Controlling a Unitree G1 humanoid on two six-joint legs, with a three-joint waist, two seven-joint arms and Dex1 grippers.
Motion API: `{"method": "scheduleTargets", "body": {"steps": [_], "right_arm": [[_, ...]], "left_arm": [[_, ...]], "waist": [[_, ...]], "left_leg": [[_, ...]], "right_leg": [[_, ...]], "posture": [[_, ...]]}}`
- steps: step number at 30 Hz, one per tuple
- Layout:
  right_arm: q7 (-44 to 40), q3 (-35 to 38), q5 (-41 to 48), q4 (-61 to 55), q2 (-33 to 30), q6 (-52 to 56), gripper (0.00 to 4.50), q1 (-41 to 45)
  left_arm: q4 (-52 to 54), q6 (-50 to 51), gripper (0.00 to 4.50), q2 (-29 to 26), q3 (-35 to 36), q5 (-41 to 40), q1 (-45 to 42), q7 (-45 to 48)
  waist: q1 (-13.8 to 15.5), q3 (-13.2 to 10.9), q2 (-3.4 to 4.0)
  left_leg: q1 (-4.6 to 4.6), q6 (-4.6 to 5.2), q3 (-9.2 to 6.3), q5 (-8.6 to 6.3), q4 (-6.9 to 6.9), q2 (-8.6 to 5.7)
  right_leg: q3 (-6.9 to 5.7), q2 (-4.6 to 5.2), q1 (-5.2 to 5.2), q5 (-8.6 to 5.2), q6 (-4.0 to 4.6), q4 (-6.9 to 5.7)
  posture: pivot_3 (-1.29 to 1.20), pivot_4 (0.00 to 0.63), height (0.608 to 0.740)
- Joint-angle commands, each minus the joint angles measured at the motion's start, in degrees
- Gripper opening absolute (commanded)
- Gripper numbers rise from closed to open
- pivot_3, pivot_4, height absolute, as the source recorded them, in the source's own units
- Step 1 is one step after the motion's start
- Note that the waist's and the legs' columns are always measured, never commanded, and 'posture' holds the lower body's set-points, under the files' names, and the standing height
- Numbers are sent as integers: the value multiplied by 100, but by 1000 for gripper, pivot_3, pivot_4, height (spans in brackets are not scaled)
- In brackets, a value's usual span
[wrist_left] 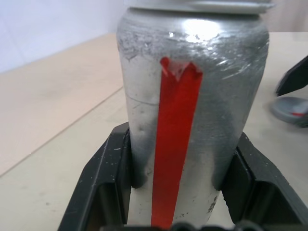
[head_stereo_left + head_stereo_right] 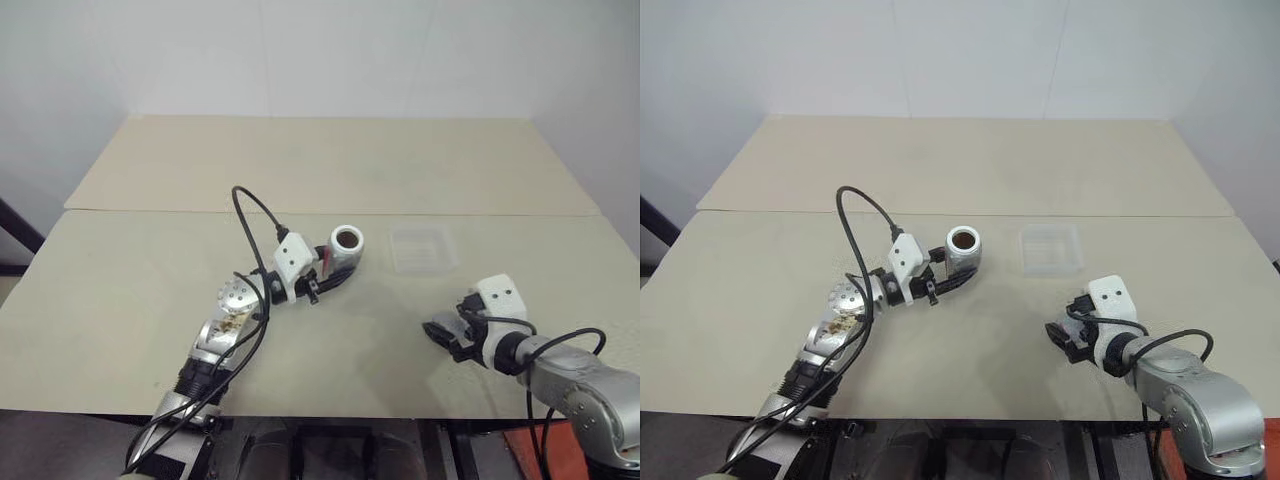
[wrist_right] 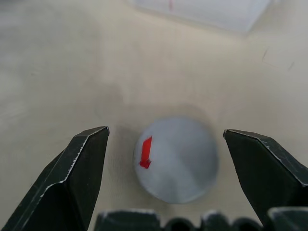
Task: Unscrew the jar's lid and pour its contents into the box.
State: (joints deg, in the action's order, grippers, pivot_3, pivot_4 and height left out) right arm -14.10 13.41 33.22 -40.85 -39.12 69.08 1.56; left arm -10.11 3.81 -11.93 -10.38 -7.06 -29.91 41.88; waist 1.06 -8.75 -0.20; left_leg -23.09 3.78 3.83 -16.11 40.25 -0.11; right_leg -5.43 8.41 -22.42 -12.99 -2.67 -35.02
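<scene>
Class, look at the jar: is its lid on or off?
Off. The jar shows an open dark mouth in the left gripper, while the lid lies on the table between the right gripper's open fingers.

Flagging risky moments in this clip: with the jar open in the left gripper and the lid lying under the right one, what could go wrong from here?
1. The jar is clamped low on its body by the left gripper, mouth open; tilting it before it is over the box may spill contents onto the table.
2. The lid lies between the open right gripper's fingers; an arm move could knock it.
</scene>
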Motion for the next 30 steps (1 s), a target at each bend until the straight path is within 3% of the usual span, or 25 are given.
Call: {"method": "scheduleTargets", "body": {"steps": [1,9,14,19,25,30], "right_arm": [[-282,421,-112,-548,-210,-613,4467,-70],[-207,559,-221,-714,-249,-667,4467,45],[-55,631,-270,-917,-60,-629,4467,-67],[78,763,-314,-1152,79,-553,4467,-171],[275,996,-382,-1545,310,-438,4467,-523],[471,1172,-288,-1908,569,-315,4467,-710]], "left_arm": [[-84,414,2124,181,-121,374,-518,-552],[-1775,-204,2124,396,-596,1257,-1736,-908],[-3928,-1472,2124,748,-1240,2569,-3125,-2507],[-5779,-2273,2124,1056,-3126,4927,-4359,-4945],[-6655,-1880,2124,1516,-4722,6716,-4974,-7109],[-6885,-1562,2124,1790,-4998,7125,-5199,-7561]], "waist": [[16,-1,-3],[17,-2,-6],[105,-10,-18],[148,-13,-24],[142,-14,-25],[137,-14,-25]], "left_leg": [[-1,0,-2,0,1,-1],[-1,0,0,0,-1,-3],[-11,3,-2,-1,2,-7],[-25,15,2,-8,-2,-19],[-79,19,6,-10,2,-20],[-87,13,8,-6,3,-13]], "right_leg": [[-1,0,0,0,-1,1],[-2,-1,0,0,-3,1],[-7,0,-5,0,-4,4],[-6,3,-10,0,-15,21],[-1,7,-68,-4,-25,11],[-1,7,-79,-4,-25,5]], "posture": [[0,150,740],[0,150,740],[0,150,740],[0,150,740],[0,150,740],[0,150,740]]}}
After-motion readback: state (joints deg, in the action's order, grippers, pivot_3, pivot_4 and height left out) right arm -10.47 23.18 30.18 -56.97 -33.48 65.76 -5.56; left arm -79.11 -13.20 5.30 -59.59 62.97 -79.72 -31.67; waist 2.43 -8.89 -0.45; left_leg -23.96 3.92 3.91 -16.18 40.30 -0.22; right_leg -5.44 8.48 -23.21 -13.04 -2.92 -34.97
